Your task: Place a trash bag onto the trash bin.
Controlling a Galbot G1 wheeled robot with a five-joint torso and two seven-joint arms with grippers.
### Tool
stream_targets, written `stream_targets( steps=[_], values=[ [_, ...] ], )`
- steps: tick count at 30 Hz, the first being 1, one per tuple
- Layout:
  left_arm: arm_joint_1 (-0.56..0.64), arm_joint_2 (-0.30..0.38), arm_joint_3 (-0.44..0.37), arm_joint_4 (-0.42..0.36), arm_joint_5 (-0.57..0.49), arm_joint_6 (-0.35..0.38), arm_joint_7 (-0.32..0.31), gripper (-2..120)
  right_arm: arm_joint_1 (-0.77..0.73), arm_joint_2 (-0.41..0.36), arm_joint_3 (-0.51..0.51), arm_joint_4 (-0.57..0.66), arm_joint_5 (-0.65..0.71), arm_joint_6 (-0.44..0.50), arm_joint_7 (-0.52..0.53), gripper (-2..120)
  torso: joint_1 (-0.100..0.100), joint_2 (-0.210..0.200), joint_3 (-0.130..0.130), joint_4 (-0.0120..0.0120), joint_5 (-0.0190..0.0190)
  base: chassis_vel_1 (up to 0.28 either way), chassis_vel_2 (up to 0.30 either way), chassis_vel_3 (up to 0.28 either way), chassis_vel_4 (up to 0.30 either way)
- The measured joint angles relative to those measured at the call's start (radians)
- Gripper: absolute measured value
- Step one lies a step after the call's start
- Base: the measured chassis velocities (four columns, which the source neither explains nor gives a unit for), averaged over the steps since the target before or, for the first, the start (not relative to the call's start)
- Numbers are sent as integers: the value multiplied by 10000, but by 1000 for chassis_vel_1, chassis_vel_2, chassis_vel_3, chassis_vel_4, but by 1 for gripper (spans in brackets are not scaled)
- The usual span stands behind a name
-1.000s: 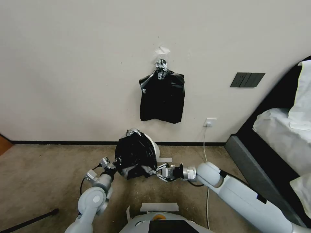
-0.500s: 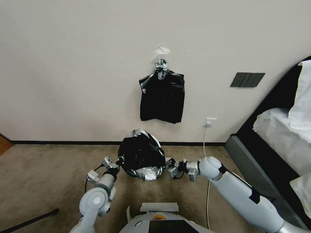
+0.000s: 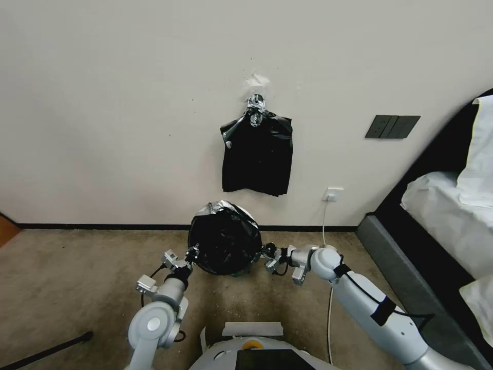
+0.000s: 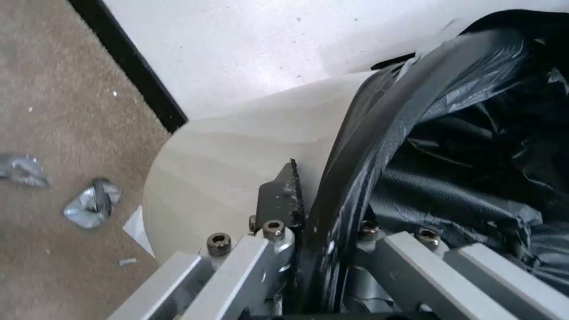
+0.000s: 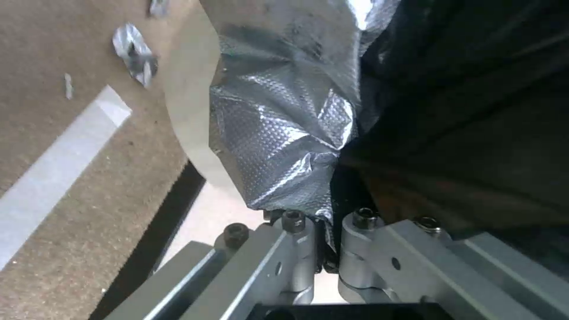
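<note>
Glossy black trash bag (image 3: 224,241) with silvery, dimpled crinkles, cream-white trash bin (image 4: 237,146), brownish speckled carpet (image 3: 77,277), off-white wall (image 3: 128,103) with a black baseboard (image 3: 102,226).

Two white-shelled arms with rounded grey joint housings extend from the robot's pale torso, which bears an orange mark. Black bands ring the right forearm; a black cable loops beside the left wrist. The silver metal left gripper (image 3: 192,253) and matching right gripper (image 3: 267,252) show ribbed aluminium links fastened with dark hex-socket screws.
</note>
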Motion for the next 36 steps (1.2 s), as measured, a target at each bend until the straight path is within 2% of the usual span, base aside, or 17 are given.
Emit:
stream_targets(
  steps=[5,7,8,10,12,16,17,20,21,23,24,25,27,28,29,31,36],
  values=[
    [131,-4,-38,-70,-57,116,3,3,-17,-46,105,-349,359,-322,52,2,-1,0,-1,-2,-5,0,0,0,0],
    [138,38,-110,-36,-56,118,2,3,-100,-134,50,-344,815,-368,-27,10,1,0,1,-1,4,0,0,0,0],
    [138,38,-110,-36,-56,118,2,3,-100,-134,50,-344,815,-368,-27,10,1,0,1,-1,4,0,0,0,0],
    [66,122,-187,85,-32,111,0,3,-206,-197,41,-179,1303,-386,-266,21,0,0,0,0,-7,0,0,0,0],
    [51,151,-195,109,-25,106,-2,3,-237,-197,32,-129,1395,-386,-308,24,0,0,0,-1,-2,0,0,0,0],
    [24,149,-166,140,59,92,-3,3,-277,-151,42,-105,1673,-415,-371,41,0,0,0,0,0,0,0,0,0],
    [24,149,-166,140,59,92,-3,3,-277,-151,42,-105,1673,-415,-371,41,0,0,0,0,0,0,0,0,0],
    [-30,150,-93,306,447,71,3,2,-310,-152,11,-126,2276,-558,-437,55,0,-1,0,2,-2,0,0,0,0],
    [-30,150,-93,306,447,71,3,2,-310,-152,11,-126,2276,-558,-437,55,0,-1,0,2,-2,0,0,0,0],
    [-90,239,-88,454,616,23,33,1,-437,-191,-17,-69,3015,-888,-376,64,0,-1,1,1,-1,0,0,0,0],
    [-164,330,-113,556,686,-2,63,1,-624,-253,-19,46,3918,-1270,-325,70,0,0,0,0,-3,0,0,0,0],
    [-164,330,-113,556,686,-2,63,1,-624,-253,-19,46,3918,-1270,-325,70,0,0,0,0,-3,0,0,0,0],
    [-245,440,-179,646,739,-10,69,1,-873,-355,-18,180,5250,-1585,-387,78,0,-1,0,-1,-1,0,0,0,0],
    [-313,523,-232,732,808,-22,69,1,-1046,-426,-5,295,6230,-1681,-504,86,0,0,0,-3,-2,0,0,0,0],
    [-313,523,-232,732,808,-22,69,1,-1046,-426,-5,295,6230,-1681,-504,86,0,0,0,-3,-2,0,0,0,0],
    [-440,672,-306,884,885,-53,63,1,-1397,-537,121,474,7444,-1645,-854,95,0,0,0,0,-1,0,0,0,0],
    [-580,769,-343,1013,903,-74,33,1,-1678,-551,422,500,7879,-1249,-1335,100,0,0,0,0,-2,0,0,0,0]
  ],
)
